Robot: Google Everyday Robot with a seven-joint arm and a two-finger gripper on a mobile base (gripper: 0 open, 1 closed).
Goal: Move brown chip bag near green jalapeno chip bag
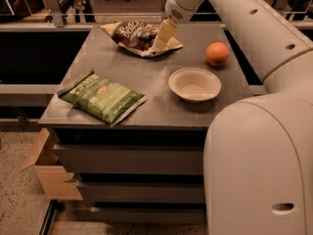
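The brown chip bag [136,35] lies crinkled at the far middle of the grey table [146,77], with tan edges and white script. The green jalapeno chip bag [101,96] lies flat at the front left corner, well apart from it. My gripper [163,36] reaches down from the arm at the upper right and sits over the right end of the brown bag, its pale fingers [165,32] well above the bag's surface.
An orange [216,53] sits at the far right of the table. A white bowl [194,84] stands in front of it. My arm and base fill the right side. A cardboard box [46,170] stands on the floor at the left.
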